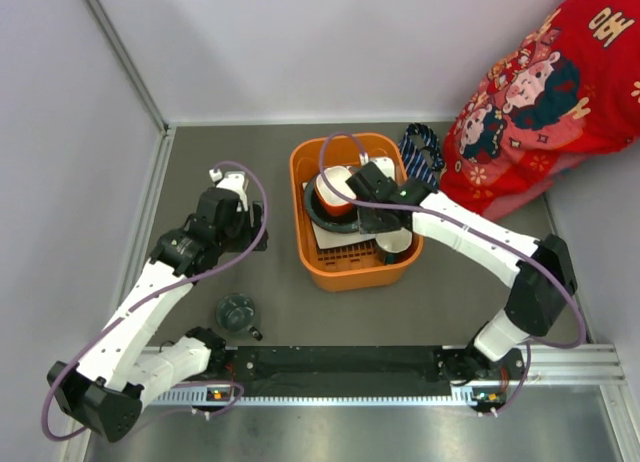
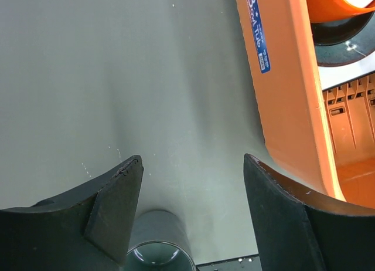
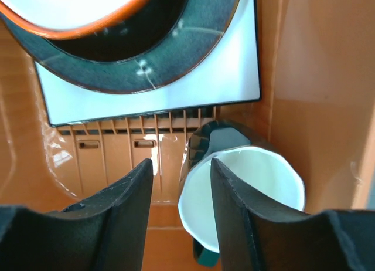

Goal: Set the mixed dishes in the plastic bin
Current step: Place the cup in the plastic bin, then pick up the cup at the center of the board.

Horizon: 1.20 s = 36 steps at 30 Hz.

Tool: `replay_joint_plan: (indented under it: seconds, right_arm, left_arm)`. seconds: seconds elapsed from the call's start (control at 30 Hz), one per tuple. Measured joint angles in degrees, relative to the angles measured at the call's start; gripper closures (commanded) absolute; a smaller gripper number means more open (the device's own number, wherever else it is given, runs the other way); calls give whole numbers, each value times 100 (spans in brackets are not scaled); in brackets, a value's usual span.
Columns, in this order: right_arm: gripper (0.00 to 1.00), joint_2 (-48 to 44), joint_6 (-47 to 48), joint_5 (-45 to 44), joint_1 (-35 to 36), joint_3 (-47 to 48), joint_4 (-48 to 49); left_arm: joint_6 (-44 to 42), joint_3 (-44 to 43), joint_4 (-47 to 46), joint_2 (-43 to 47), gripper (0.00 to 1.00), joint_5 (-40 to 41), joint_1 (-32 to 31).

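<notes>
The orange plastic bin (image 1: 298,212) holds a white square plate (image 3: 222,77), a round blue-grey plate (image 3: 193,42) on top of it and an orange bowl (image 3: 76,7) with a white inside on that. A mug (image 3: 258,177), white inside and dark teal outside, stands in the bin's near right corner. My right gripper (image 3: 181,165) is open inside the bin, one finger inside the mug's rim, the other outside and clear of it. A small dark teal cup (image 1: 237,312) stands on the table. My left gripper (image 2: 192,158) hangs open and empty left of the bin, behind that cup (image 2: 155,247).
A striped blue necktie (image 1: 422,152) lies behind the bin at its right. A red printed cloth bundle stands at the table's far right corner. A black rail (image 1: 340,362) runs along the near edge. White walls enclose the left and back.
</notes>
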<state>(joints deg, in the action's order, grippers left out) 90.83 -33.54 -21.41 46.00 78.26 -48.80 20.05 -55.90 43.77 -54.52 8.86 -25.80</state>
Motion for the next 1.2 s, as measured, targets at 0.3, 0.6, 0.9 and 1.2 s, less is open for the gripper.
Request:
replay_joint_plan:
  seconds: [0.3,0.6,0.9,1.2]
  right_arm:
    - [55,-251,92,-428,752,953,-205]
    - [55,20,-7,-365,2490,1449,87]
    - [55,1023,-7,422,2900,1443,833]
    - [54,1921,4,1357,2900,1641,1419]
  left_arm:
    - [42,271,-302,-205,25,-531,487]
    - [42,315,-1049,-872,27,-2203,2865]
    - [435,190,-1344,-841,26,-2573,3589]
    - [780,179,-1427,-660,23,-2640,3851]
